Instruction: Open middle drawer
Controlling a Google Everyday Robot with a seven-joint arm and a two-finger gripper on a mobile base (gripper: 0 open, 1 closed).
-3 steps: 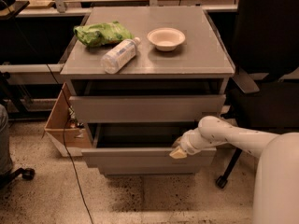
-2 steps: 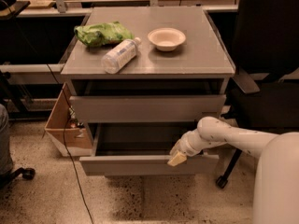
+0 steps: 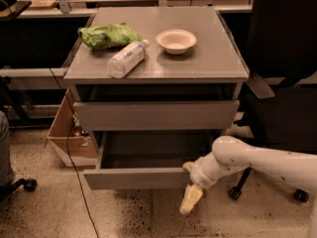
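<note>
Middle drawer [image 3: 143, 177] stands pulled out toward the near side, with the tool [image 3: 190, 200] at its right end.
The drawer sits under the closed top drawer [image 3: 156, 115]. The arm [image 3: 257, 162] reaches in from the right. The tool hangs just below the drawer front, seemingly gripping nothing; it is fully open. The worktop [image 3: 213, 58] carries a bottle [image 3: 126, 58], green bag [image 3: 106, 34] and bowl [image 3: 176, 40].

White rounded arm [image 3: 262, 158] (small dark specks), cream gripper [image 3: 191, 200]; just below middle drawer [image 3: 133, 178]
</note>
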